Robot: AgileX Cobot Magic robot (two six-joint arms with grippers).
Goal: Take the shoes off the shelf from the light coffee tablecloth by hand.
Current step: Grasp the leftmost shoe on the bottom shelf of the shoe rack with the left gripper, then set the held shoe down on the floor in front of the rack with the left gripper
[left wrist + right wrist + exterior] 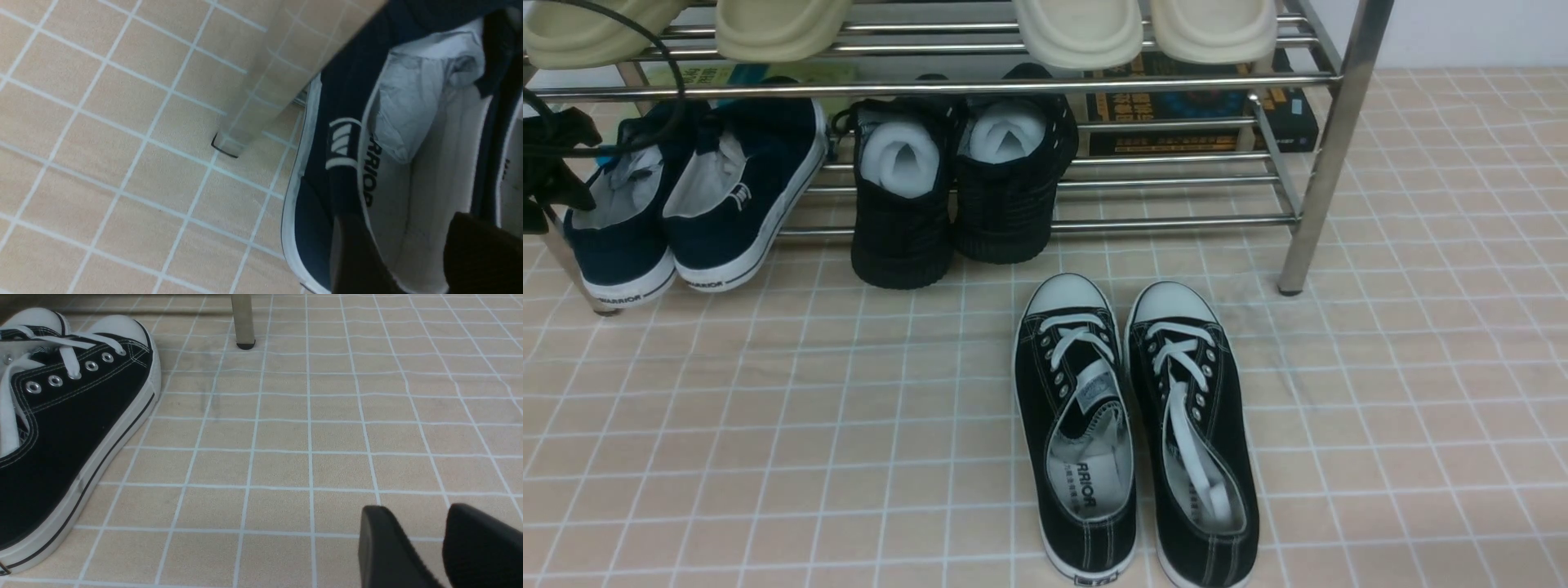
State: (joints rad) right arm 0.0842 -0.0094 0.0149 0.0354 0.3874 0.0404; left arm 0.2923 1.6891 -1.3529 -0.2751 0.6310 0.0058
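Blue shoes [727, 237]: sitting side by side at the left end of the shelf [1327, 163], toes resting on the lower bars, heels dipping to the checked cloth [768, 425].
Left hand [404, 218]: hovering over the heel opening of the blue shoe nearest the shelf leg, fingers [355, 253] standing wide apart, pale lining showing between them.
Right hand [416, 510]: hanging low over bare cloth beside the lace-up sneakers [1033, 408], fingers narrowly apart, gripping nothing.
Lace-up sneakers: lying on the cloth in front of the shelf, toes pointing at it.
Black knit shoes [907, 237]: leaning on the lower bars, just right of the blue pair.
Cream slippers [1078, 33]: resting on the top bars.
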